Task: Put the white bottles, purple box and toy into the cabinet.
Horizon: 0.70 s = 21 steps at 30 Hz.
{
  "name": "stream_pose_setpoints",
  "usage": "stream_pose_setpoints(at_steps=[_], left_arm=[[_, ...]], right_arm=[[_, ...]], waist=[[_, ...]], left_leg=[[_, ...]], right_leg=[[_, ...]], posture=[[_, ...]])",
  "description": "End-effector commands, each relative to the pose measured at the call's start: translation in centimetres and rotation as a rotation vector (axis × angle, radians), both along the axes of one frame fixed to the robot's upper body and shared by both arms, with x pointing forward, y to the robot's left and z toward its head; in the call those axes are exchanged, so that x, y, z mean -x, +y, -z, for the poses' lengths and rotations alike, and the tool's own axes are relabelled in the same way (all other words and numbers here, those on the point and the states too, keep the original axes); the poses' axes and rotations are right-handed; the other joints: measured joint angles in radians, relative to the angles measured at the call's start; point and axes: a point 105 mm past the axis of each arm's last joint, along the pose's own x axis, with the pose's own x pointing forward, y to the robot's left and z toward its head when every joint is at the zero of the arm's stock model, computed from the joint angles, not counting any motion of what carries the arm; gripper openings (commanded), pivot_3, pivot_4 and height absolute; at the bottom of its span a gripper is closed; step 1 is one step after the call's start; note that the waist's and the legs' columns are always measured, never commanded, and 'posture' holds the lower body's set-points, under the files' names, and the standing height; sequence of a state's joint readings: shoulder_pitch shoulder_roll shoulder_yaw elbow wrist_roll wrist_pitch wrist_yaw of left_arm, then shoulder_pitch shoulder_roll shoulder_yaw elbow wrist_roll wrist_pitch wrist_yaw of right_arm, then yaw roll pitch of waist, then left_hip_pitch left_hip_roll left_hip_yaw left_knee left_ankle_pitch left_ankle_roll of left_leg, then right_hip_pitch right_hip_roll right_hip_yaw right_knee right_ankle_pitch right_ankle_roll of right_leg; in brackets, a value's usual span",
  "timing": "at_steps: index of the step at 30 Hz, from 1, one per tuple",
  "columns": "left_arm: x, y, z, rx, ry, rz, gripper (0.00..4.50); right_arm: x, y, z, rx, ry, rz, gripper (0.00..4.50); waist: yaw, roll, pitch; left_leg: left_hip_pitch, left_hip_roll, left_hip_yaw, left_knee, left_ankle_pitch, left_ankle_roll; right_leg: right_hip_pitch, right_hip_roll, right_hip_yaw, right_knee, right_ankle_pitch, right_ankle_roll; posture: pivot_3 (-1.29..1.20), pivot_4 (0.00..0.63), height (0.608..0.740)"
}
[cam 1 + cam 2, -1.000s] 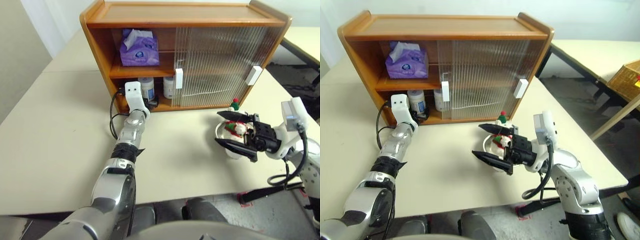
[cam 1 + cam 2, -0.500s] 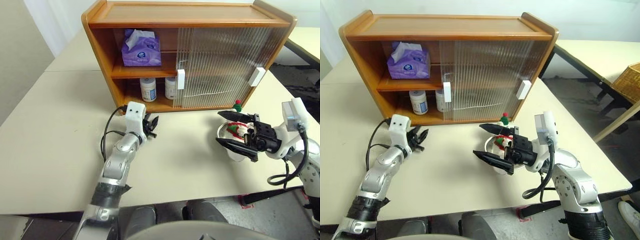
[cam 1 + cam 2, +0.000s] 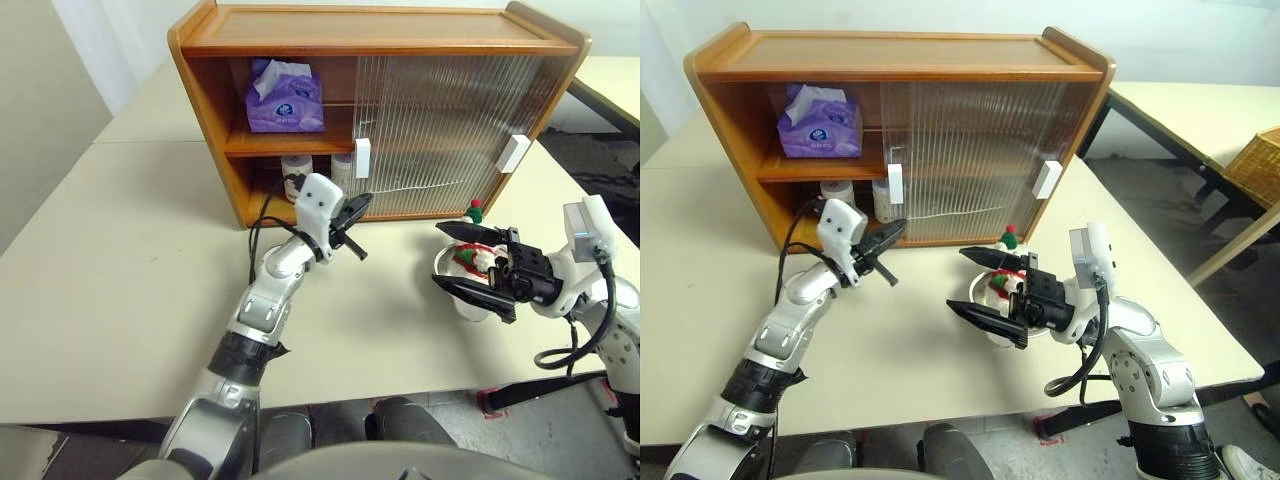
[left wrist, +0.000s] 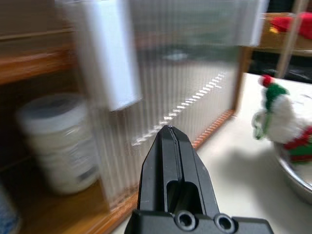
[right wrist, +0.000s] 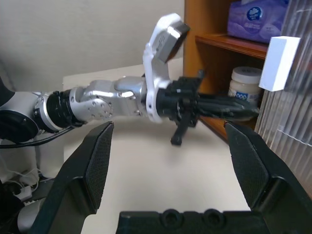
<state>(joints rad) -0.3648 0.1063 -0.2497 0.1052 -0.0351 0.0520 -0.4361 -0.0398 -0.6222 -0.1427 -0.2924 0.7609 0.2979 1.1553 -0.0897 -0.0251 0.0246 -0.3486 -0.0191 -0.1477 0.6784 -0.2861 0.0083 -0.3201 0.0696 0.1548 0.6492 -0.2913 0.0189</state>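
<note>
We saw the left tool (image 3: 885,240) clenched on nothing, just in front of the cabinet (image 3: 902,70), with the white bottles (image 3: 880,198) on the lower shelf just beyond its tip and the purple box (image 3: 820,124) on the shelf above. The right tool (image 3: 990,290) stood released, its fingers spread above the toy (image 3: 1006,275), which sat in a metal dish (image 3: 452,275) on the desk (image 3: 910,370). We judged the plush light and squashy, best pinched gently around its body.
</note>
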Motion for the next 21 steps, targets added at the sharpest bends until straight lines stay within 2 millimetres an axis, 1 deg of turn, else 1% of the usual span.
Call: stream_pose_setpoints(at_steps=[1,2,4,8,10,13,19,21], left_arm=[[-0.4,-1.1,-1.0,0.021,-0.05,0.01,0.01],[-0.6,-1.3,-1.5,0.029,-0.073,0.005,0.01],[-0.9,-1.6,-2.2,0.038,-0.11,-0.003,0.01],[-1.8,-2.0,-3.9,0.029,-0.205,-0.034,0.01],[-2.0,-2.1,-4.4,0.023,-0.234,-0.051,0.01],[-2.2,-2.0,-4.5,0.012,-0.252,-0.067,0.01],[-3.0,-0.2,-4.3,0.004,-0.232,-0.176,0.01],[-3.2,0.1,-4.3,0.0,-0.225,-0.196,0.01]], right_arm=[[-0.1,0.0,-0.2,0.012,-0.021,0.009,4.5],[0.0,0.0,-0.2,0.012,-0.021,0.01,4.5],[0.0,0.1,-0.2,0.011,-0.021,0.011,4.5],[-0.1,0.2,-0.1,0.009,-0.022,0.011,4.5],[-0.1,0.2,-0.1,0.009,-0.023,0.01,4.5],[-0.1,0.2,-0.1,0.009,-0.022,0.012,4.5],[-0.1,0.2,-0.1,0.008,-0.022,0.014,4.5],[-0.1,0.2,-0.1,0.008,-0.023,0.014,4.5]], waist=[[-0.001,0.0,0.0],[-0.001,0.0,0.0],[-0.003,0.0,0.0],[-0.006,0.0,0.0],[-0.007,0.0,0.0],[-0.011,0.0,0.0],[-0.014,0.0,0.0],[-0.014,0.0,0.0]], left_leg=[[0.0,0.0,0.0,0.0,0.0,0.0],[0.0,0.0,0.0,0.0,0.0,0.0],[0.0,0.0,0.0,0.0,0.0,0.0],[0.0,0.0,0.0,0.0,0.0,0.0],[0.0,0.0,0.0,0.0,0.0,0.0],[0.0,0.0,0.0,0.0,0.0,0.0],[0.0,-0.001,0.0,0.0,0.0,0.0],[0.0,-0.001,0.0,0.0,0.0,0.0]], right_leg=[[0.0,0.0,0.0,0.0,0.0,0.005],[0.0,0.0,0.0,0.0,-0.002,0.01],[0.0,0.0,0.0,0.0,-0.001,0.014],[0.0,0.0,0.0,0.0,-0.002,0.017],[0.001,0.0,0.0,0.0,-0.002,0.017],[0.001,0.0,0.0,0.0,-0.002,0.017],[0.001,0.0,0.0,0.0,-0.002,0.018],[0.001,0.0,0.0,0.0,-0.002,0.018]], posture=[[-0.16,0.0,0.74],[-0.16,0.0,0.74],[-0.16,0.0,0.74],[-0.17,0.0,0.74],[-0.17,0.0,0.74],[-0.17,0.0,0.74],[-0.17,0.0,0.74],[-0.17,0.0,0.74]])
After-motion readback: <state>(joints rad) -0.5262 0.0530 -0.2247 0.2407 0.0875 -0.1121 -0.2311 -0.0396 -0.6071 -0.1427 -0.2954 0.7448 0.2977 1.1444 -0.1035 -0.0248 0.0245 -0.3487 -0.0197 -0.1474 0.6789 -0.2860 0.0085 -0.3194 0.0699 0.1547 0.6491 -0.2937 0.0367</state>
